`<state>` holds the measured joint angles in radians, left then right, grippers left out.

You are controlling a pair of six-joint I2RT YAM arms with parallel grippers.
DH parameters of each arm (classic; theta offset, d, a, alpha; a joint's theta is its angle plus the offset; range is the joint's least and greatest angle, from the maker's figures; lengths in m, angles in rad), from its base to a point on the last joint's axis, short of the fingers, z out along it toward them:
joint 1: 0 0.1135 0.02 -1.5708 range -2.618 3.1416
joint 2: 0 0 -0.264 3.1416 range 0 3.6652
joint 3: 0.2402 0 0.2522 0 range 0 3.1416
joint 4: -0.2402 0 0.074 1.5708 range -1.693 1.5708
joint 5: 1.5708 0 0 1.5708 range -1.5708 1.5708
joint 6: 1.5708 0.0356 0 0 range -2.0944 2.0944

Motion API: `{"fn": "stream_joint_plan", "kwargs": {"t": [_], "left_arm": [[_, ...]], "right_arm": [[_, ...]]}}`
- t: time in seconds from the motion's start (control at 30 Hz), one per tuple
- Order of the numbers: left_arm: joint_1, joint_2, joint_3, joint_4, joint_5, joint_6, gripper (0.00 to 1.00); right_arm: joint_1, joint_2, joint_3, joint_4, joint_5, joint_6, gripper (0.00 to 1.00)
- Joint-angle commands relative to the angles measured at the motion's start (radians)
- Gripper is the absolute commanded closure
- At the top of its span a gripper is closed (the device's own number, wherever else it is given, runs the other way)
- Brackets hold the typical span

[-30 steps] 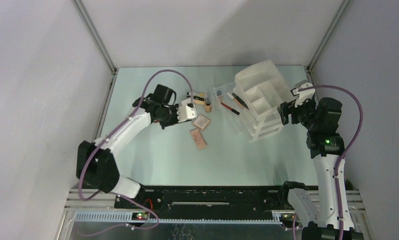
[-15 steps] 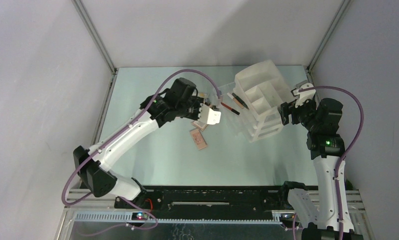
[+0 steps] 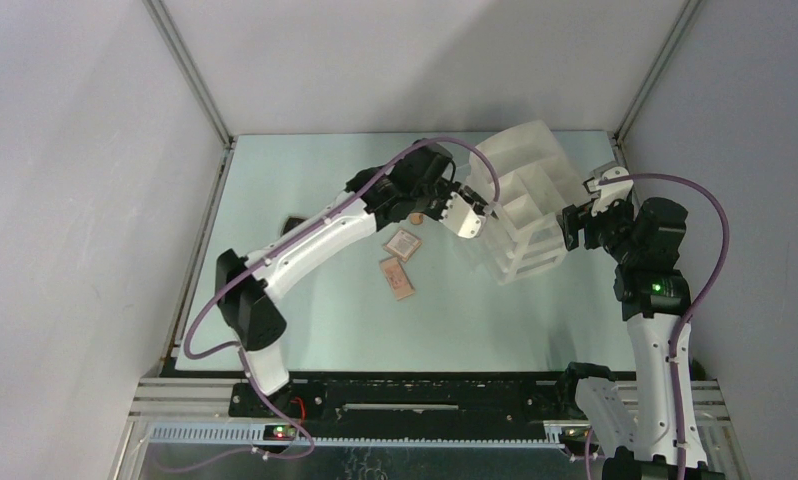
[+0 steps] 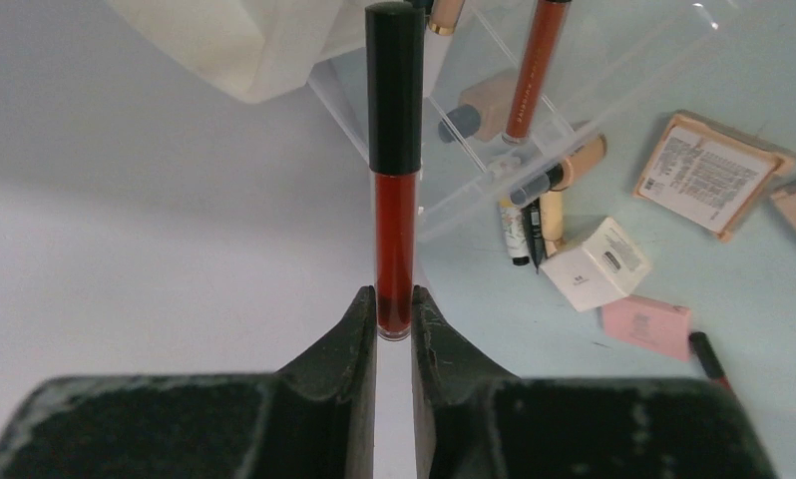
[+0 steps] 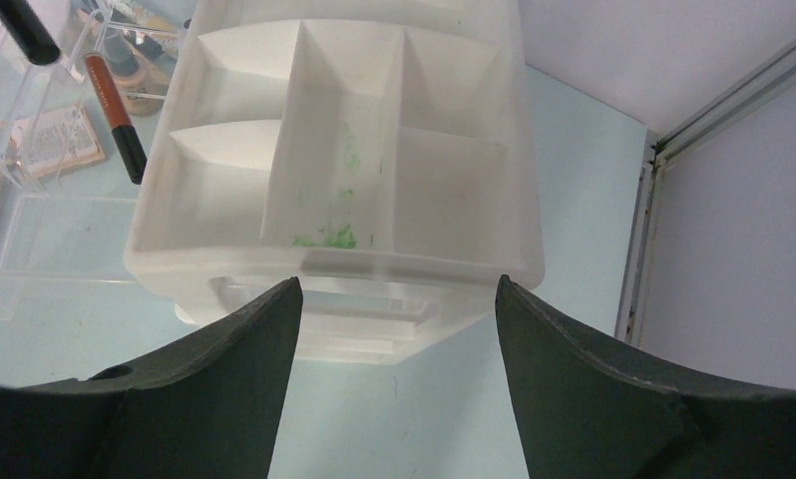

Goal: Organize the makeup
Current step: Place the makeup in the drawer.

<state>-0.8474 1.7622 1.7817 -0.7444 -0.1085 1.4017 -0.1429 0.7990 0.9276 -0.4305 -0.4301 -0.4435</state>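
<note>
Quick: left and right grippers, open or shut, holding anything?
Left gripper: shut on the red lip gloss tube.
Right gripper: open, holding nothing.

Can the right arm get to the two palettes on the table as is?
Probably not directly. The white organizer stands between the open right gripper and the palettes, and the left gripper, shut on a red tube, hangs over that side. It would have to go over or around.

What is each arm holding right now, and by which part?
The left jaws pinch the red gloss tube by its bottom end, cap outward. The right jaws hold nothing.
</note>
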Motion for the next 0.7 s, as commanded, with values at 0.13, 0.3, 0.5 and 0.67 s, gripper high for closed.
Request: {"fn": "stream_joint_plan", "kwargs": {"t": [0.13, 0.3, 0.5, 0.67], "left_arm": [[-0.016, 0.106, 0.128, 0.028, -0.029, 0.118, 1.00], [-0.023, 0.160, 0.162, 0.029, -0.041, 0.125, 0.97], [-0.026, 0.174, 0.152, 0.029, -0.039, 0.129, 0.93], [-0.028, 0.173, 0.147, 0.019, -0.046, 0.126, 0.82]], "right_arm": [[-0.004, -0.016, -0.006, 0.017, -0.012, -0.008, 0.20], [-0.004, -0.015, -0.006, 0.016, -0.010, -0.009, 0.20], [-0.006, -0.017, -0.006, 0.016, -0.011, -0.009, 0.20], [-0.007, -0.020, -0.006, 0.016, -0.012, -0.008, 0.20]]}}
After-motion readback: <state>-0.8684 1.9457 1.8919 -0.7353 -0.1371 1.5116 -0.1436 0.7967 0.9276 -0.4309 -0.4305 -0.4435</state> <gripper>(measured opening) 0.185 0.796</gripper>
